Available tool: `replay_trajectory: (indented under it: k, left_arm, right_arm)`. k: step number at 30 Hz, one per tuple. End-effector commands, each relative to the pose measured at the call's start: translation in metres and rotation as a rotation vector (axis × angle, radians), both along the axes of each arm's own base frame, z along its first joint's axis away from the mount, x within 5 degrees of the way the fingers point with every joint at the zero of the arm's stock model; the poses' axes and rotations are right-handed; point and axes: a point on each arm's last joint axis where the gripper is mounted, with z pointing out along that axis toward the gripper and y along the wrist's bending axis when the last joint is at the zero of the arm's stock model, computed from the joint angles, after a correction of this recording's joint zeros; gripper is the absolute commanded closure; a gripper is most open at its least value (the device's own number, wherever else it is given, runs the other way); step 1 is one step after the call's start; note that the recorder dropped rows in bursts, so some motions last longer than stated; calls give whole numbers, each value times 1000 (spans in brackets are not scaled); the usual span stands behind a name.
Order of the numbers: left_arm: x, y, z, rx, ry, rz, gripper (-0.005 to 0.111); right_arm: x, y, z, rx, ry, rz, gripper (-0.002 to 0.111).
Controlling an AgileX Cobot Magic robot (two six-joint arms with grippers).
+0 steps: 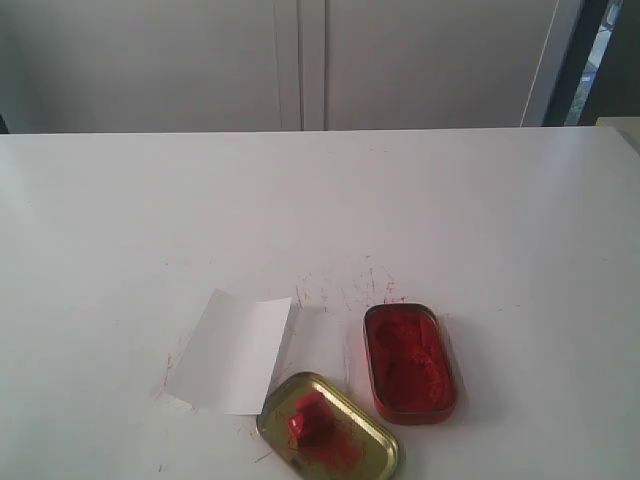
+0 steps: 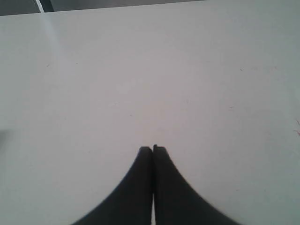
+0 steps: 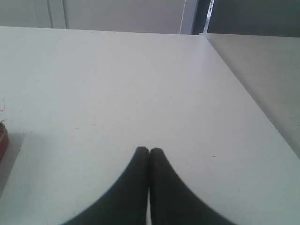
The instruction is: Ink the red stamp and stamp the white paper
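Note:
The tiny red stamp (image 1: 312, 418) sits on the gold oval lid (image 1: 370, 440) near the table's front edge. Just left of the lid lies the creased white paper (image 1: 233, 350). The red oblong tin of ink paste (image 1: 408, 360) stands open to the right of the paper. Neither arm shows in the exterior view. My left gripper (image 2: 153, 149) is shut with nothing in it, over bare white tabletop. My right gripper (image 3: 149, 150) is also shut and empty, and a red edge of the ink tin (image 3: 2, 140) shows at that view's border.
Red ink specks (image 1: 350, 285) mark the tabletop behind the paper and tin. The white table (image 1: 320, 200) stretches back to pale cabinet doors (image 1: 300, 60). A second table surface (image 3: 262, 70) adjoins on the right in the right wrist view.

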Motion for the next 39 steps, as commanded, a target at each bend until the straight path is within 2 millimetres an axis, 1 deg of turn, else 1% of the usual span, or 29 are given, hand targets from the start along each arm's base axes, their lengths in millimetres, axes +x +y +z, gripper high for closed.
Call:
replay_trajectory:
  k: [1, 7, 11, 23, 25, 39]
  left_arm:
    - [0, 0, -2, -1, 4, 1, 107]
    - [0, 0, -2, -1, 4, 1, 107]
    - [0, 0, -2, -1, 4, 1, 107]
    - [0, 0, -2, -1, 4, 1, 107]
    - [0, 0, -2, -1, 4, 1, 107]
    - [0, 0, -2, -1, 4, 1, 107]
  right_arm:
    - [0, 0, 0, 1, -14, 3, 108]
    - [0, 0, 0, 6, -17, 1, 108]
    - [1, 0, 5, 1, -72, 4, 108]
    - [2, 1, 36, -27, -414, 17, 108]
    - [2, 1, 39, -30, -449, 18, 108]
    - [2, 1, 40, -31, -457, 19, 108]
